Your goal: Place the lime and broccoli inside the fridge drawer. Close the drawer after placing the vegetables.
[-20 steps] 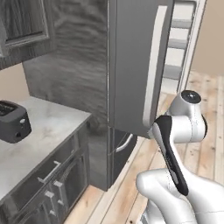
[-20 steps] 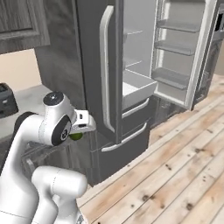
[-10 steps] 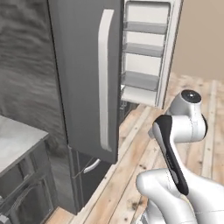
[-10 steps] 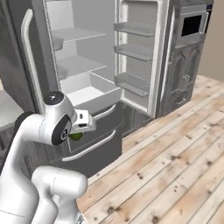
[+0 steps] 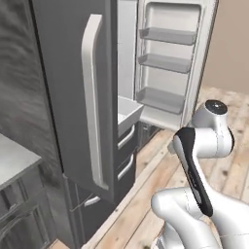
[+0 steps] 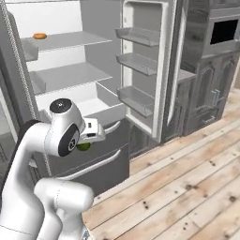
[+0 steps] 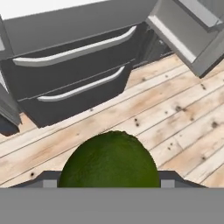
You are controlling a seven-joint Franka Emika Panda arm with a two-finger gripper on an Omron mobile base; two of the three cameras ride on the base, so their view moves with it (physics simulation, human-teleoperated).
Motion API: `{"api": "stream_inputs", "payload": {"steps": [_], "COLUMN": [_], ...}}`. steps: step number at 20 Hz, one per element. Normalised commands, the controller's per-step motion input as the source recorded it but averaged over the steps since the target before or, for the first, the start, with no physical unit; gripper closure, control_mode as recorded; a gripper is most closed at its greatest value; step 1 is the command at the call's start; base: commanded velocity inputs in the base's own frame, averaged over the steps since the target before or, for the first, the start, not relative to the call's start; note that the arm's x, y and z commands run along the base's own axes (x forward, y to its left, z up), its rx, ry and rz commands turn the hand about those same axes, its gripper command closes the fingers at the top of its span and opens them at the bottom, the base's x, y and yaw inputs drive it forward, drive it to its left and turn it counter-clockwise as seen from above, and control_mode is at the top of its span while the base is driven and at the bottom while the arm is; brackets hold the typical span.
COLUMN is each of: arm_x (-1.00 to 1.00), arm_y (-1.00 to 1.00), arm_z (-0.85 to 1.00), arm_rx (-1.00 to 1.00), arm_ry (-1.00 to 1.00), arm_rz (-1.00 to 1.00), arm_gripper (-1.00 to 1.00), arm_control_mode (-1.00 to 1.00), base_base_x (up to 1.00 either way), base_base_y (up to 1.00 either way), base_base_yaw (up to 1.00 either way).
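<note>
Lime point(image 7: 109, 159) pinched in the gripper point(image 6: 87, 143), held out before the open fridge.

Seen in the hand view as a dark green ball between the finger tips, above the plank floor point(image 7: 175, 118) and in front of the two dark drawer fronts point(image 7: 74, 65) with curved bar handles. Peeking green under the white hand in the right base view. Fridge drawer point(image 6: 101, 110) pulled out, pale and shallow, just beyond the hand. Orange item point(image 6: 40, 35) up on the top shelf.

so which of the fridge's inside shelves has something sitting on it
The top shelf: an orange oval item lies near its left end. The shelf below it is bare.
</note>
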Motion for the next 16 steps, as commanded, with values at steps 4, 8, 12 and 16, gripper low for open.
{"api": "stream_inputs", "payload": {"steps": [4,8,12,16], "arm_x": [0.0,0.0,0.0,0.0], "arm_y": [0.0,0.0,0.0,0.0], "arm_z": [0.0,0.0,0.0,0.0], "arm_rx": [0.0,0.0,0.0,0.0], "arm_ry": [0.0,0.0,0.0,0.0], "arm_rz": [0.0,0.0,0.0,0.0], "arm_gripper": [1.0,1.0,1.0,1.0], "arm_control_mode": [1.0,1.0,1.0,1.0], "base_base_x": [0.39,0.46,0.55,0.48], "base_base_y": [-0.5,-0.31,-0.11,-0.27], "base_base_yaw": [0.43,0.43,0.45,0.44]}}
